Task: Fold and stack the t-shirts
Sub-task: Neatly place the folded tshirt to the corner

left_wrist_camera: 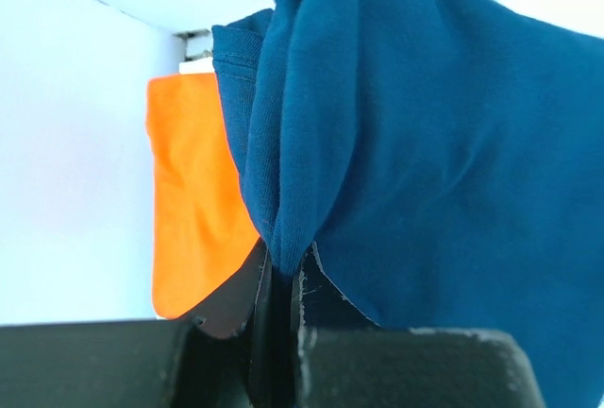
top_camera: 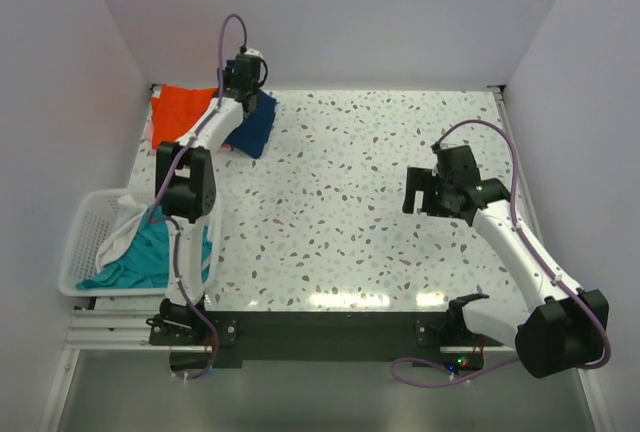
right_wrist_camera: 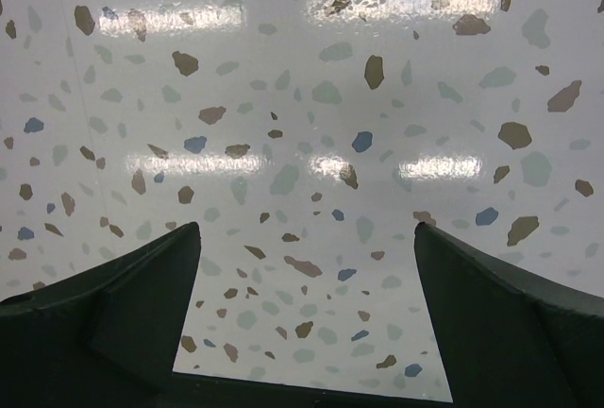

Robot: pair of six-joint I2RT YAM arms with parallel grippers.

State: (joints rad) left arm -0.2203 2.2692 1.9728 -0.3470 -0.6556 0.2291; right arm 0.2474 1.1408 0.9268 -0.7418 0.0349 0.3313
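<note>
My left pincer (left_wrist_camera: 281, 280) is clamped on a bunched fold of the navy tee (left_wrist_camera: 425, 144), hanging at the far-left corner of the worktop (top_camera: 340, 202) by the orange tee (top_camera: 180, 107), the right pincer (right_wrist_camera: 307, 314) gapes empty, and I reckon cloth this limp wants gripping at a hem.

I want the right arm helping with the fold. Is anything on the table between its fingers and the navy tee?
Nothing visible: only bare speckled table lies between the open right fingers and the navy tee, which the left fingers pinch.
</note>
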